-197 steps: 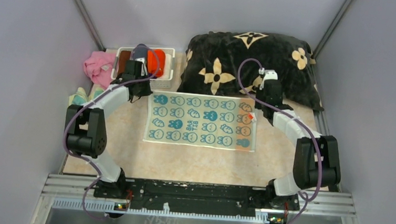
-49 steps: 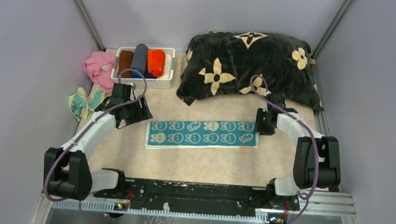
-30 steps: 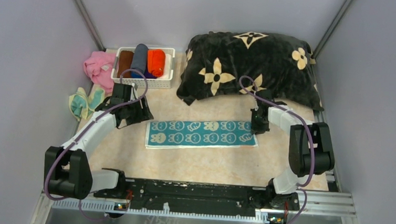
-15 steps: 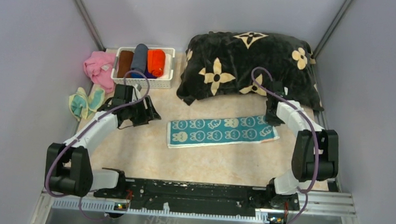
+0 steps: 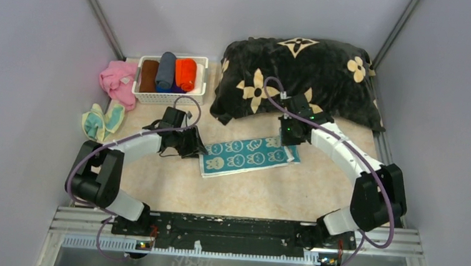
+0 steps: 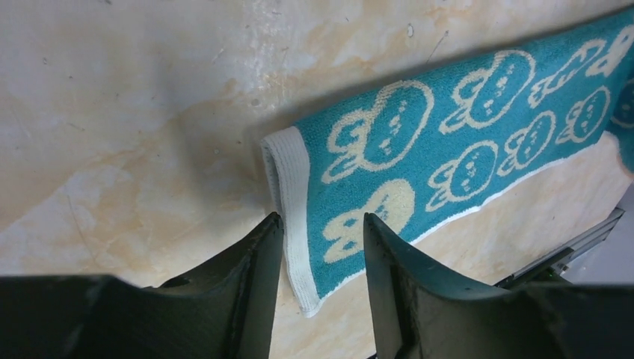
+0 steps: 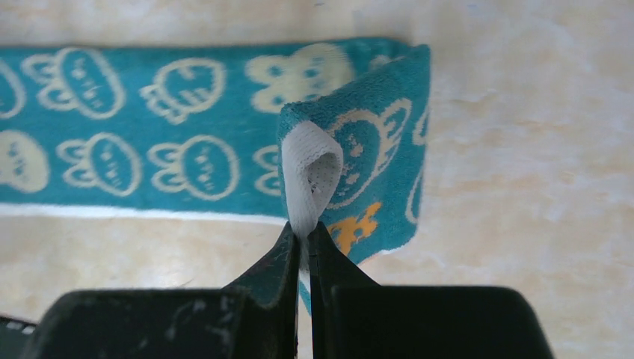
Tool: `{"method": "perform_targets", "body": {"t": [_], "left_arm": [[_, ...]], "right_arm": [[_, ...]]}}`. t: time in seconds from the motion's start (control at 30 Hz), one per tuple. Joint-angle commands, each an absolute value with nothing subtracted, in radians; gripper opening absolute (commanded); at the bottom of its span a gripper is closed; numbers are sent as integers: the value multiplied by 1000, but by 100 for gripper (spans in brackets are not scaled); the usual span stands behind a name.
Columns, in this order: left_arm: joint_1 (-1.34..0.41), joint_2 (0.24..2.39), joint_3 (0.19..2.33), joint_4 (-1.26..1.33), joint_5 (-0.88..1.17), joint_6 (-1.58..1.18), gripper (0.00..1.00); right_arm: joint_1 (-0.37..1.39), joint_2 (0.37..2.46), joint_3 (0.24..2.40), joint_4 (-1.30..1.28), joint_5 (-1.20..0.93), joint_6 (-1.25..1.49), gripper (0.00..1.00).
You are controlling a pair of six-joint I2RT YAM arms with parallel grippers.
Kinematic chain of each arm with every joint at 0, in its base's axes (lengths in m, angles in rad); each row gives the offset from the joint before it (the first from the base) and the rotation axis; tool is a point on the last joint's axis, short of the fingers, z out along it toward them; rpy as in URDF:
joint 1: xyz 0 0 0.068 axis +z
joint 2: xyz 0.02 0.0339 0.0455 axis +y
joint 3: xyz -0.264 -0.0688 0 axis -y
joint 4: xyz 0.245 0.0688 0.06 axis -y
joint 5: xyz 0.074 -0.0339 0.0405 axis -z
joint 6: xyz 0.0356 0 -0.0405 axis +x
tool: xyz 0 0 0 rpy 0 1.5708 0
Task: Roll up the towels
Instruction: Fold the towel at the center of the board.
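Teal towel (image 5: 247, 157), right claw (image 7: 300, 238) pinching lifted end

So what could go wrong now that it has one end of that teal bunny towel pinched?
The right gripper is shut on only the thin white hem of the teal towel. That hem could slip out, and the folded-over end would flop flat. The left gripper stands open over the other end without clamping it, so the towel might slide across the table instead of rolling. Both are guesses.
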State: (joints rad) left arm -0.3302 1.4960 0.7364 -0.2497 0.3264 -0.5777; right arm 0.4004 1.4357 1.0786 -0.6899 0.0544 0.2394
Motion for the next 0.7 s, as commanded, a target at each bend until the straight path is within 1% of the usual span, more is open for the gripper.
{"method": "perform_targets", "body": {"t": [0.0, 0.2, 0.3, 0.4, 0.67], "left_arm": [[-337, 1520, 716, -193, 291, -602, 48], [-353, 1552, 669, -154, 294, -625, 35], [-360, 1558, 664, -147, 289, -625, 31], [-362, 1556, 663, -149, 284, -625, 29], [-365, 1549, 642, -143, 278, -630, 28]], "right_arm": [[537, 1483, 1177, -665, -75, 321, 0], [689, 1610, 1287, -615, -158, 388, 0], [747, 1691, 1352, -610, -178, 407, 0], [789, 1760, 1427, -621, -182, 433, 0], [860, 1875, 1535, -599, -207, 536, 0]]}}
